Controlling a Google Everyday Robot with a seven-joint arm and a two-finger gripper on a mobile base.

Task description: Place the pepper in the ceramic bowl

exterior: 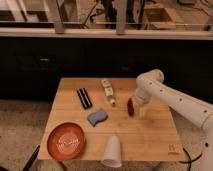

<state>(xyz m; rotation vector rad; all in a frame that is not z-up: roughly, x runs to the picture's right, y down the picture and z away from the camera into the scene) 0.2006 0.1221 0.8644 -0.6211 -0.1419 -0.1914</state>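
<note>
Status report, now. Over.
Gripper at the pepper, right of view. Ceramic bowl empty, near-left table corner. Blue pad and tipped white cup lie near the path between.

The gripper, right of centre, partly hides the pepper; whether it grips it cannot be told. The arm runs off the frame's right edge. The label on the bottle is unreadable.

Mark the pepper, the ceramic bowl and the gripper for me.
pepper (130, 107): camera view, middle of its dark red body.
ceramic bowl (66, 141): camera view, bare patterned inside.
gripper (137, 110): camera view, its tip, close beside the pepper.
</note>
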